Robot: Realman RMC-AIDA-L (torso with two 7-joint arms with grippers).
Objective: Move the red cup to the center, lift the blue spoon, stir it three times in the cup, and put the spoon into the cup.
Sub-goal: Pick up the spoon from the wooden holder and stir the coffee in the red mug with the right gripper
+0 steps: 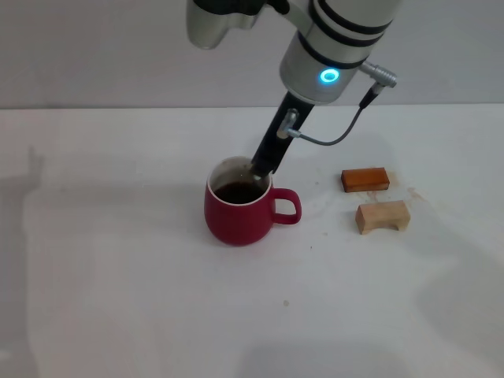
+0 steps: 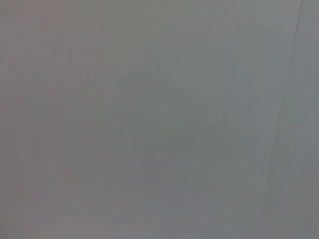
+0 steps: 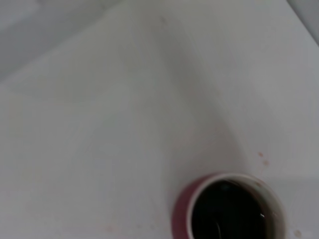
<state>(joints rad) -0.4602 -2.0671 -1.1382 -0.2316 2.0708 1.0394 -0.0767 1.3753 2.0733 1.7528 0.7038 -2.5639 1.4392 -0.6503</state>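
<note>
Red cup [image 1: 239,214] sits near the middle of the white table [image 1: 118,299], handle toward the robot's right, dark liquid inside. Right gripper [image 1: 262,168] reaches down over the far rim, tip at the mouth. Blue spoon: cannot make it out for certain; a thin glint in the liquid [image 3: 219,226] may be its bowl. Whether the fingers are closed on it, cannot tell. Stirring looks under way. Best kept as small circles, clear of the wall, so the cup stays put. Orange-brown block [image 1: 365,179] and pale wooden block [image 1: 383,216] lie close together, right. Left arm unseen.
</note>
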